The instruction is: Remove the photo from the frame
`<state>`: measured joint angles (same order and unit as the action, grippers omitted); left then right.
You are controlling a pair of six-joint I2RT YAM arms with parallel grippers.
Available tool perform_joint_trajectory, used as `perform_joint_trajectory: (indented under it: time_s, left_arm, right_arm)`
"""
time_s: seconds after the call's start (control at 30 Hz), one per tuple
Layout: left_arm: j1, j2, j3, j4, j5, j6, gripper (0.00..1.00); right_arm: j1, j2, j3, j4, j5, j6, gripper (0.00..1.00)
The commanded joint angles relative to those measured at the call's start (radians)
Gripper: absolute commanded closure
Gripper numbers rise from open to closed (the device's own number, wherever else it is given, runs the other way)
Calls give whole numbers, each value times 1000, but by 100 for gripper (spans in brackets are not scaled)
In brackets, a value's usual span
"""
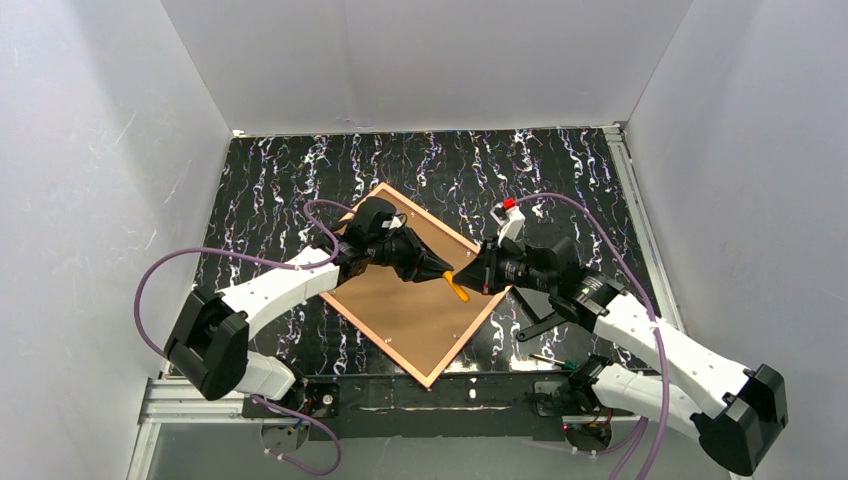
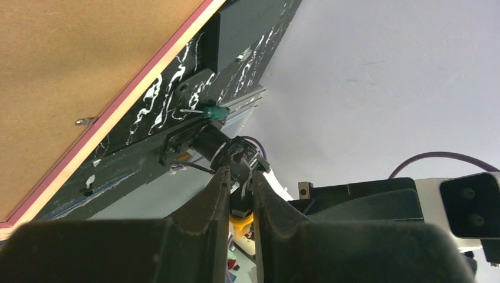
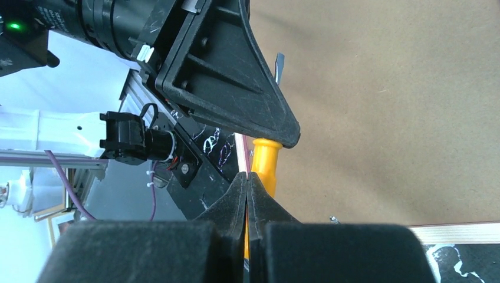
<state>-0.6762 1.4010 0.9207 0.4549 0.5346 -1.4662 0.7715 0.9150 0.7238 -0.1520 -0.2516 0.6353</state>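
Currently the left gripper, nearly closed, pinches the tool; the right gripper is fully closed beside it. Both hang over the frame, lying back-up and diagonal, with the photo hidden under its board.

The frame lies back up (brown board showing, thin pink rim around it), turned like a diamond at the centre of the black marbled table. Near its right corner the left gripper and right gripper meet tip to tip, with an orange-handled tool just below them.
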Motion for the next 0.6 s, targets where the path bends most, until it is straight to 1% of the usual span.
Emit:
perform_joint_trajectory:
  time_s: [0.0, 0.1, 0.37, 0.57]
  left_arm:
    - [4, -6, 50, -40, 29, 24, 100]
    - [3, -10, 59, -68, 24, 49, 100]
    - [3, -19, 75, -97, 18, 66, 100]
    - [3, -13, 79, -102, 12, 72, 100]
  right_arm:
    - [-3, 41, -35, 47, -41, 40, 99]
    - [-1, 43, -46, 37, -27, 47, 99]
    - [-1, 44, -24, -131, 115, -1, 99]
    - [-1, 34, -22, -153, 122, -20, 99]
